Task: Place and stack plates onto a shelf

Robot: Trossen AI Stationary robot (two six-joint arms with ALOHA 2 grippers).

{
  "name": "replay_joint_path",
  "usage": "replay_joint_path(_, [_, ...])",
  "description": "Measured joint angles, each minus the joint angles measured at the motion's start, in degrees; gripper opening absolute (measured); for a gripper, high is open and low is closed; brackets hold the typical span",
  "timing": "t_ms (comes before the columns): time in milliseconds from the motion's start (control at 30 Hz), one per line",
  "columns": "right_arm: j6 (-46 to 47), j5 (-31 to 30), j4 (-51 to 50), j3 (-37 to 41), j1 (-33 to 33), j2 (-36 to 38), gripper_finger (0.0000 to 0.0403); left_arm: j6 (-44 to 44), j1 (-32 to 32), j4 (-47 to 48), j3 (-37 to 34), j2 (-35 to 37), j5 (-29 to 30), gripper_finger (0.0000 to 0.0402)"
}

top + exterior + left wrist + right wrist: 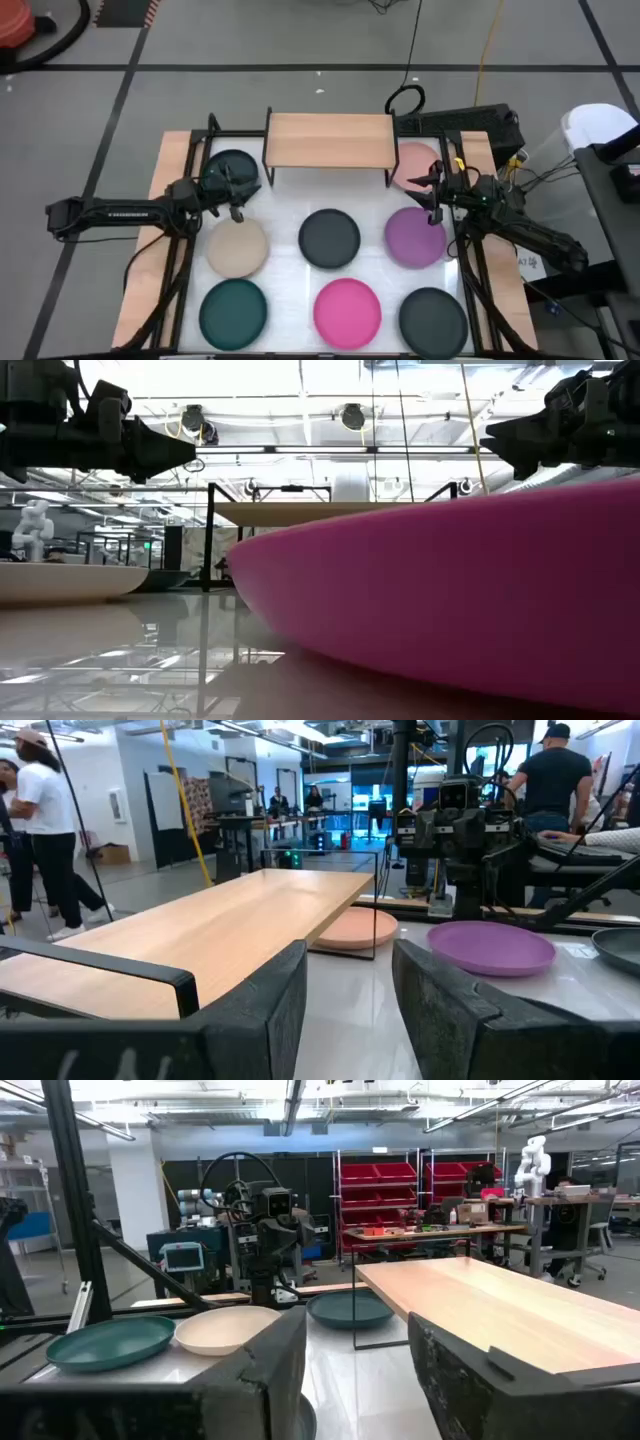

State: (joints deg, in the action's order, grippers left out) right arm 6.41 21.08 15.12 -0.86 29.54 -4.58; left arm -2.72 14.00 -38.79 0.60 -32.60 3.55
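Observation:
The light-wood shelf (330, 140) stands on black legs at the table's far middle, its board bare. Several plates lie flat on the white table: dark teal (232, 168) and pale pink (415, 165) beside the shelf, beige (237, 247), charcoal (329, 238) and purple (415, 237) in the middle row, teal (233, 310), hot pink (347, 310) and charcoal (433, 317) in the near row. My left gripper (240, 200) hovers open between the dark teal and beige plates. My right gripper (428, 198) hovers open between the pale pink and purple plates. The two grippers face each other.
A black frame (190, 150) runs round the table. Cables and a black box (480, 120) lie behind the shelf on the right. The hot pink plate (450, 590) fills much of the low view. People (40, 830) stand in the room beyond.

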Motion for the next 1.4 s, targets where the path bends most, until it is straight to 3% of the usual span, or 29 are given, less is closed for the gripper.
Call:
replay_joint_path(1067, [-0.2,0.0,0.3,0.0,0.0,0.0,0.0157,0.0,0.0,0.0,0.0,0.0,0.0,0.0154])
replay_joint_path(1400, [9.4,0.0,18.3,0.0,0.0,0.0,0.0157,0.0,0.0,0.0,0.0,0.0,0.0,0.0154])
